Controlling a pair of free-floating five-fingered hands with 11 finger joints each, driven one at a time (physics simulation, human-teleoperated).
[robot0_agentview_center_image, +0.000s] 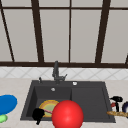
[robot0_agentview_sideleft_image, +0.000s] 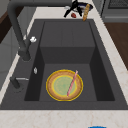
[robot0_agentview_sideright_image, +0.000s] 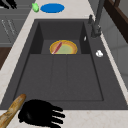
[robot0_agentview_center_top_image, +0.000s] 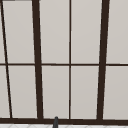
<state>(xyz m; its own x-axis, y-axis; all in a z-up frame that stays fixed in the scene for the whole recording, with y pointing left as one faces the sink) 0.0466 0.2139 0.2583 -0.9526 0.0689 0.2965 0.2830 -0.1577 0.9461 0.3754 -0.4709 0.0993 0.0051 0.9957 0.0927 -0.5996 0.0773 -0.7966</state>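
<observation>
Left hand: your left hand (robot0_agentview_center_image: 38, 115) hangs in the air in front of the desk, short of the sink (robot0_agentview_center_image: 87, 100). You cannot tell from the front view how its fingers stand.
Right hand: your right hand (robot0_agentview_sideright_image: 37, 115) hovers over the desk (robot0_agentview_sideright_image: 82, 120) just past the sink's right end, fingers straight and spread, holding nothing. In the front view it shows at (robot0_agentview_center_image: 116, 99), in the left side view at (robot0_agentview_sideleft_image: 72, 7).
Baguette: a baguette (robot0_agentview_sideright_image: 11, 110) lies on the desk just beside the right hand, on its near side; seen also at (robot0_agentview_center_image: 117, 114) and (robot0_agentview_sideleft_image: 86, 12).
Plate: a yellow-rimmed plate (robot0_agentview_sideleft_image: 64, 85) with a green centre lies flat in the deep left basin, with a pink stick (robot0_agentview_sideleft_image: 72, 83) lying across it.
Red ball: a large red ball (robot0_agentview_center_image: 67, 114) stands in front of the sink's near edge in the front view, just right of the left hand.
Left desk: a blue plate (robot0_agentview_center_image: 6, 103) and a green item (robot0_agentview_center_image: 2, 118) sit left of the sink.
Faucet: a dark faucet (robot0_agentview_center_image: 56, 72) stands behind the basin.
</observation>
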